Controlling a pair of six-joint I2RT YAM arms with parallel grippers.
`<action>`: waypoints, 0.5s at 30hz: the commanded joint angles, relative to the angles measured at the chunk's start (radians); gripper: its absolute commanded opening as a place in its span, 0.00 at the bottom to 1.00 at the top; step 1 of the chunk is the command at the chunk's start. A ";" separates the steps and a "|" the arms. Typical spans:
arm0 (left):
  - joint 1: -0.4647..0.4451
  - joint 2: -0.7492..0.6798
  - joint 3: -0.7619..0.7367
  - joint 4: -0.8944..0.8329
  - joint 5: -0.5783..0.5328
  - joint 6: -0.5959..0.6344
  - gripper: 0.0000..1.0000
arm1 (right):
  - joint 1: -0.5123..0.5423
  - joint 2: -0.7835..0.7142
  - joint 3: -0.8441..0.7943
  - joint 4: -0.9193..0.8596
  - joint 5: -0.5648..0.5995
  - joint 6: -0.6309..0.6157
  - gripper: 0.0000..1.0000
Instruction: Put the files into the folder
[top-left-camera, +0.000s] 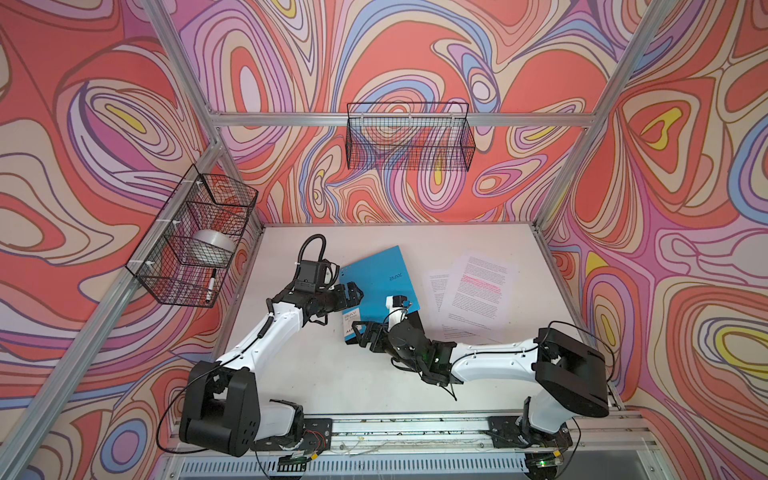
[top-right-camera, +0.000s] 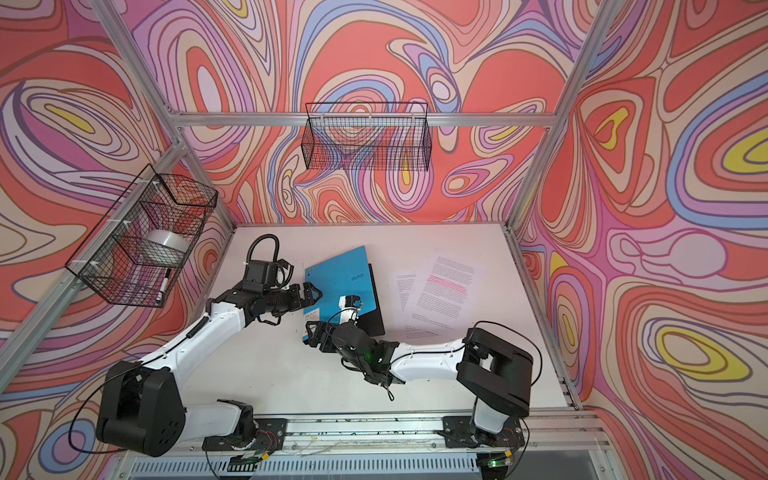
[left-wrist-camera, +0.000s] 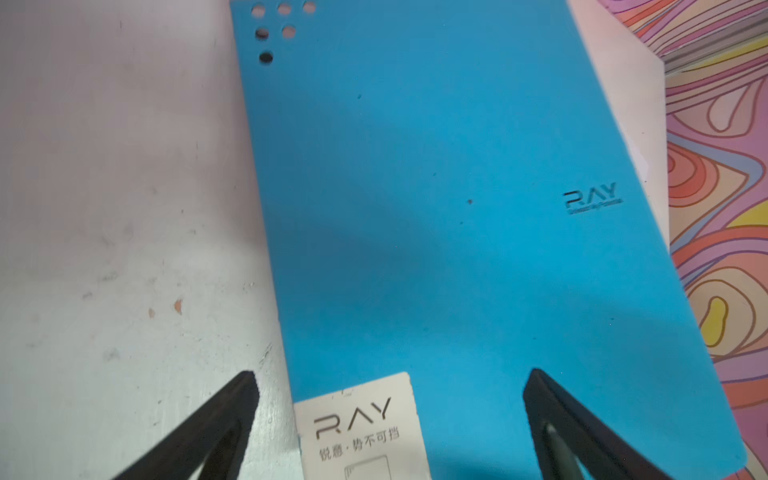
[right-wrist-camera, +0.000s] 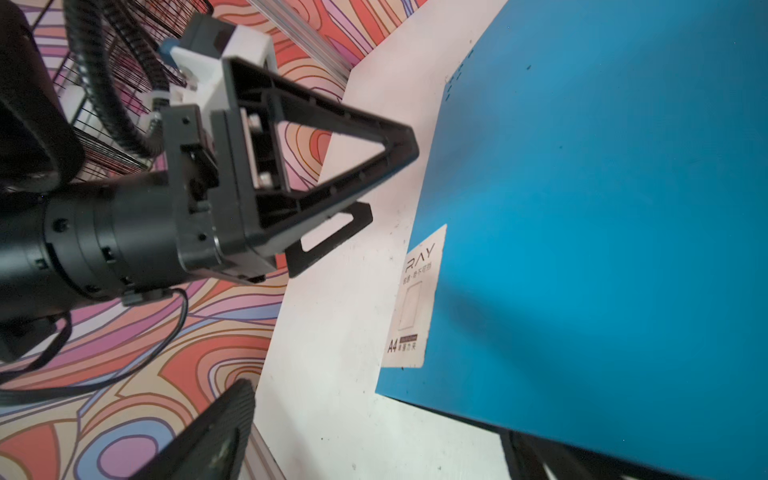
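and here is the picture: the blue folder (top-left-camera: 382, 286) lies on the desk (top-left-camera: 311, 374) near the middle, its "ray" cover facing up and the white label (left-wrist-camera: 357, 424) at the near corner. a black strip of the inside shows along its right edge in a top view, so the cover looks raised a little, but it is nowhere near laid open. the files (top-left-camera: 478, 286) sit just to the right of it, a few printed sheets overlapping, the top one with pink highlighted lines, flat on the desk and outside the folder. the left pincer (top-left-camera: 353, 293) hovers at the folder's left edge with its jaws spread wide and nothing between them but air; the wrist view shows the cover and label lying below the tips. the right pincer (top-left-camera: 359, 332) hovers by the labelled corner, also spread wide, and no grip on the cover can be made out. so by the look of it the task is at its opening stage: the folder has yet to be opened, every sheet has yet to be moved in, and nothing is filed.
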 joint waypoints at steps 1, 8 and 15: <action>0.028 -0.016 -0.016 0.017 -0.014 -0.068 1.00 | -0.011 0.011 -0.037 0.036 0.022 0.006 0.94; 0.040 -0.014 -0.071 0.046 -0.044 -0.078 1.00 | -0.019 -0.005 -0.025 0.038 0.030 -0.041 0.94; 0.075 -0.020 -0.020 0.035 -0.019 -0.081 1.00 | -0.021 0.001 0.019 0.040 -0.009 -0.111 0.95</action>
